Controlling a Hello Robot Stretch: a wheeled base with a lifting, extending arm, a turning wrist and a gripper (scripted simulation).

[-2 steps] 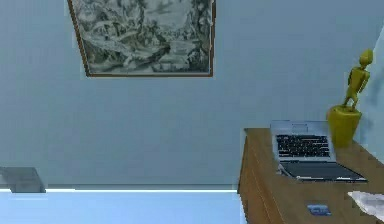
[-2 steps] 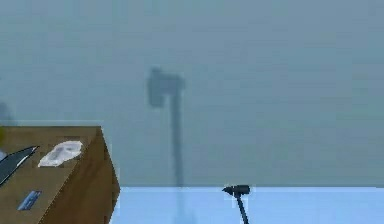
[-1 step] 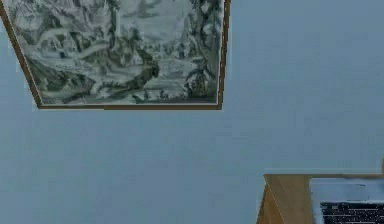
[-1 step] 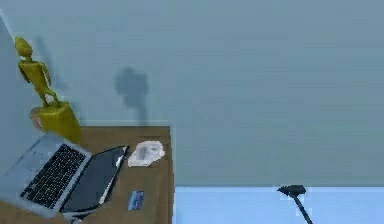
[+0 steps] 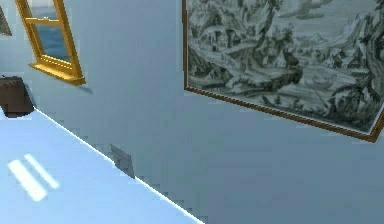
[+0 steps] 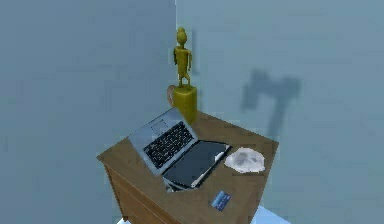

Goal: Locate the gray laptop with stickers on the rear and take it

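An open gray laptop (image 6: 178,152) lies on a wooden side table (image 6: 125,168) in a corner of the room, in the arm side view. Its pale half with the dark keyboard points toward the wall at the view's left, and its dark half lies toward the table's front. Its rear cannot be seen, so I cannot tell whether it has stickers.
On the same table stand a tall gold figurine (image 6: 182,78), a pale crumpled thing (image 6: 245,160) and a small blue flat thing (image 6: 221,201). The forward view faces a pale wall close by, with a large framed landscape painting (image 5: 290,55), a gold-framed window (image 5: 52,40), a dark box (image 5: 14,95) and a wall socket (image 5: 122,160).
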